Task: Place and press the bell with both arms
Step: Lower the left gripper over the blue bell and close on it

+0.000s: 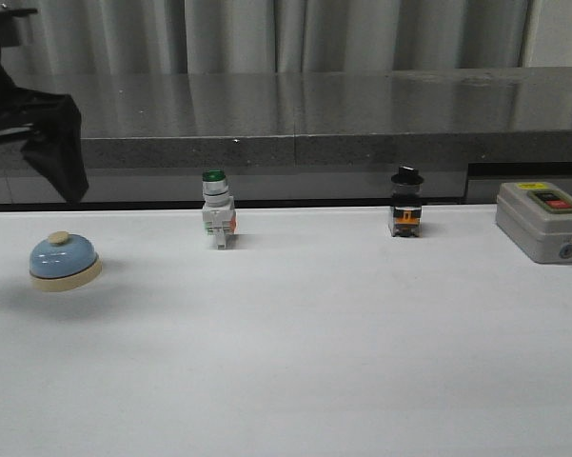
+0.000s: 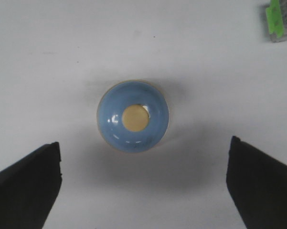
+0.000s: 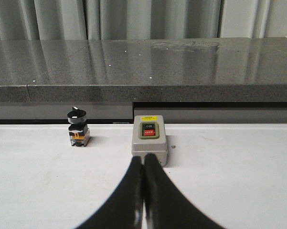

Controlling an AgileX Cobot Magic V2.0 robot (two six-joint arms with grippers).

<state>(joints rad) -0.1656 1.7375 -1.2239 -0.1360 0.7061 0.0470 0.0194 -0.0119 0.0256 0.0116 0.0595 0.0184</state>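
Note:
The light-blue bell (image 1: 65,259) with a cream base and cream button stands on the white table at the left. In the left wrist view the bell (image 2: 132,117) shows from straight above. My left gripper (image 2: 143,183) is open and empty, and hangs above the bell without touching it. Its black fingers (image 2: 26,191) stand wide apart, to either side of the bell and a little short of it. The left arm (image 1: 38,133) shows at the far left of the front view. My right gripper (image 3: 143,164) is shut and empty, its tips high over the table, pointing toward the grey box.
A green-capped white switch (image 1: 218,209) and a black-capped switch (image 1: 406,203) stand along the back of the table. A grey box (image 1: 542,221) with red and green buttons sits at the right, also in the right wrist view (image 3: 149,143). A grey stone ledge (image 1: 295,114) runs behind.

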